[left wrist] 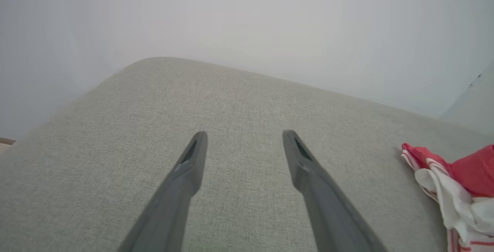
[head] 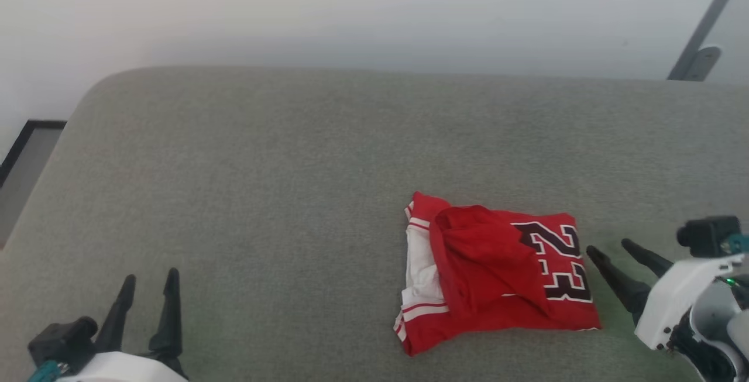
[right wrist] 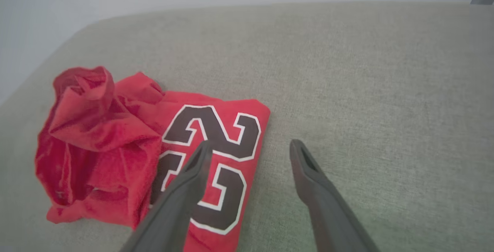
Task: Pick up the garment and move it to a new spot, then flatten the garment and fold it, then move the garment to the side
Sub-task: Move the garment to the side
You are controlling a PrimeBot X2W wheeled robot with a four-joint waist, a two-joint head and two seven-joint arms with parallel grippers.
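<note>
The garment (head: 497, 271) is a red jersey with white sleeve trim and a dark "23". It lies folded in a rough rectangle on the grey cushion, right of centre, with a loose red flap on top. My right gripper (head: 611, 247) stands open just off its right edge, holding nothing; in the right wrist view its left finger hangs over the number on the garment (right wrist: 216, 147). My left gripper (head: 150, 279) is open at the lower left, far from the cloth. The left wrist view shows the open left gripper (left wrist: 243, 133) over bare cushion, and the garment (left wrist: 459, 190) at the right edge.
The grey cushion (head: 263, 165) spreads wide to the left of the jersey and behind it. A pale wall rises beyond its far edge. A dark-framed floor strip (head: 23, 148) lies at the left, and a grey slanted bar (head: 702, 25) stands at the upper right.
</note>
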